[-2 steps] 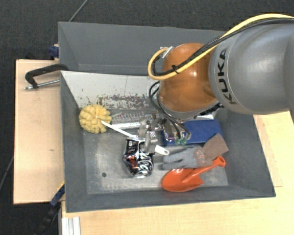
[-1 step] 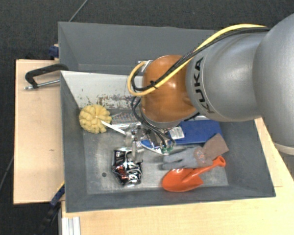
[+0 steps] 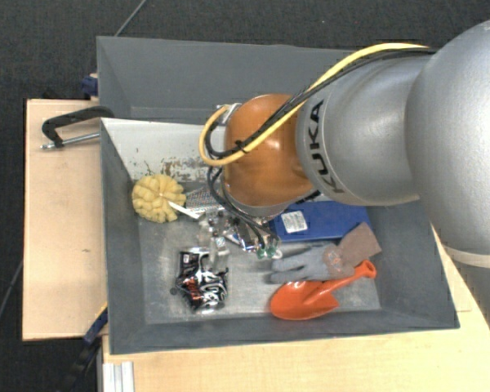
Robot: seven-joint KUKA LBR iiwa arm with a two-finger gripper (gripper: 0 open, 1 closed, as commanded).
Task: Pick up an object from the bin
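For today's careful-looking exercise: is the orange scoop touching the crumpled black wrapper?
Apart. The camera view shows a strip of bare grey bin floor between the orange scoop and the black wrapper.

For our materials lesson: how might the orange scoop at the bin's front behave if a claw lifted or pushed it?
The orange scoop looks like thin moulded plastic, so probably stiff and light. Its glossy surface may be slippery. Its rounded bowl and narrow handle suggest it could pivot or rock when pushed.
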